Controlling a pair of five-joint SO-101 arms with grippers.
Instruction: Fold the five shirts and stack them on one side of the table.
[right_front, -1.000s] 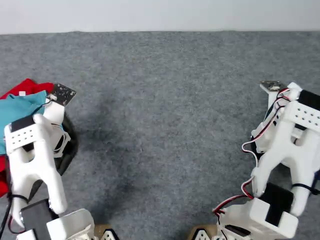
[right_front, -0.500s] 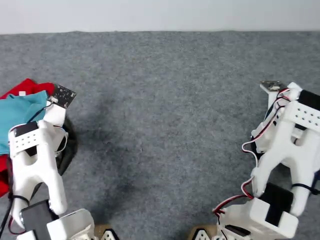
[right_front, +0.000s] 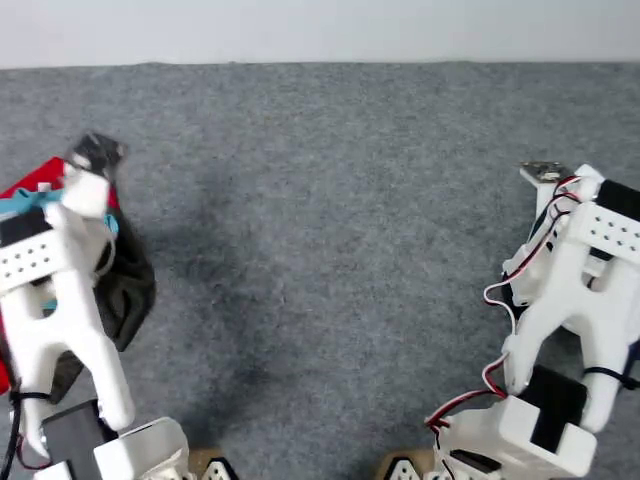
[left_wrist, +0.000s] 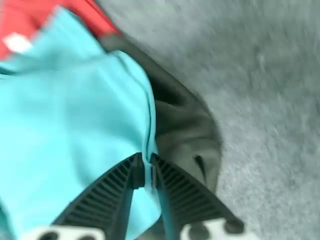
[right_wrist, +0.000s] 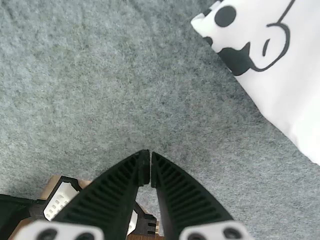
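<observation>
1. The left gripper is clenched on the teal shirt. Its two ribbed fingers meet at the tips, with the edge of the cloth pinched between them.
2. Just beside that pinch, the black shirt lies bunched against the teal one. The red shirt shows past the far edge of the teal cloth and seems to lie under it.
3. The right gripper is clenched on nothing. Its fingers are pressed together over the bare grey table.
4. Near the right gripper, but apart from its tips, a white shirt with a black cartoon print lies flat on the table.
5. In the high view, the left arm stands at about 8 o'clock on the table. It leans over the heap of teal, red and black cloth, which sits at 9 o'clock against the table's edge. The black cloth spills out from under the arm toward the table's middle.
6. The right arm stands at about 4 o'clock, well apart from the heap, with open grey table between the two arms.
</observation>
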